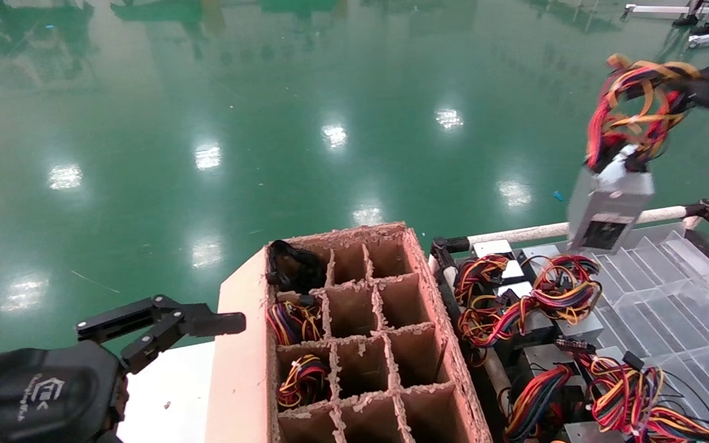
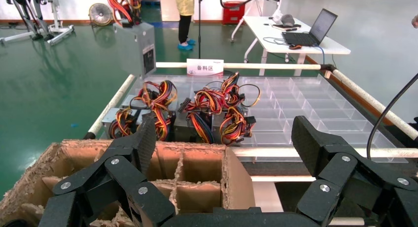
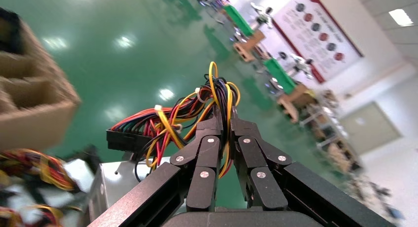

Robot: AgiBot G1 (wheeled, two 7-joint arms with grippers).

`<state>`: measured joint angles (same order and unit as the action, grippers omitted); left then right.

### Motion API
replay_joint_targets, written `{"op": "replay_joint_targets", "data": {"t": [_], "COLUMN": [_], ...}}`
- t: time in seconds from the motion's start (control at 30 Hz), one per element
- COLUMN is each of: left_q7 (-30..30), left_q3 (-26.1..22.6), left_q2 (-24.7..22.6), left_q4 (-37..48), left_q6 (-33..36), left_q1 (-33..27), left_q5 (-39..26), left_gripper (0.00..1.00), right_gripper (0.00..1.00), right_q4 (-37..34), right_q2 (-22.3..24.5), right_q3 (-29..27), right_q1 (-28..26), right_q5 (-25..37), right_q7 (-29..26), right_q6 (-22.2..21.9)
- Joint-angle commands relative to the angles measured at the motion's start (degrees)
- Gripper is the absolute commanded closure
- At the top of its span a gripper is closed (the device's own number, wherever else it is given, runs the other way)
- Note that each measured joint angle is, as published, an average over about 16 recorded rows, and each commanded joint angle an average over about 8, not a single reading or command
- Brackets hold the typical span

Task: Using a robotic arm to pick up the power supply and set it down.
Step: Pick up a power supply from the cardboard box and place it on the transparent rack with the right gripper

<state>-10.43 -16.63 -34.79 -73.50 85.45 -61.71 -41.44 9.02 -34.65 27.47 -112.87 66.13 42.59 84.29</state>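
Jaws pinching wires, power supply dangling

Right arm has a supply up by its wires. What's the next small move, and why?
Probably carry it left, toward the divided carton. The right tool is shut on the wire bundle, so the power supply hangs tilted above the tray, clear of the other units. Most carton cells look empty. Move slowly; a load hung by its wires may swing. The left tool waits open beside the carton.

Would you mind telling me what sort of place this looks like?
Probably a factory or robotics workshop: glossy green floor, power supplies heaped on a clear tray, and a divided cardboard box.
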Motion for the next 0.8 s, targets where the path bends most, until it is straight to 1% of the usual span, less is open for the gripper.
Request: {"op": "replay_joint_targets", "data": {"t": [0.03, 0.17, 0.27, 0.57, 0.8], "left_q7": [0.0, 0.01, 0.02, 0.03, 0.04], "left_q3": [-0.01, -0.02, -0.03, -0.06, -0.09], "left_q2": [0.0, 0.01, 0.01, 0.03, 0.04], "left_q4": [0.0, 0.0, 0.0, 0.0, 0.0], "left_q6": [0.0, -0.01, -0.01, -0.03, -0.04], "left_q1": [0.0, 0.0, -0.01, -0.01, -0.02], "left_q5": [0.0, 0.01, 0.02, 0.04, 0.06], "left_gripper": [0.05, 0.05, 0.05, 0.05, 0.05], "right_gripper": [1.0, 1.0, 1.0, 1.0, 1.0], "right_q4": [-1.07, -2.7, -3.72, -6.12, -7.22], "right_q2": [0.22, 0.52, 0.87, 1.89, 1.25], "right_q3": [0.15, 0.77, 1.29, 2.91, 4.41], "right_q1": [-0.83, -1.71, -1.9, -1.08, 0.35], "right_q5": [0.48, 1.76, 2.68, 5.14, 7.33], "right_q7": [1.51, 3.65, 4.79, 6.51, 7.96], "right_q6": [-1.06, -4.31, -5.89, -6.73, -7.97]}}
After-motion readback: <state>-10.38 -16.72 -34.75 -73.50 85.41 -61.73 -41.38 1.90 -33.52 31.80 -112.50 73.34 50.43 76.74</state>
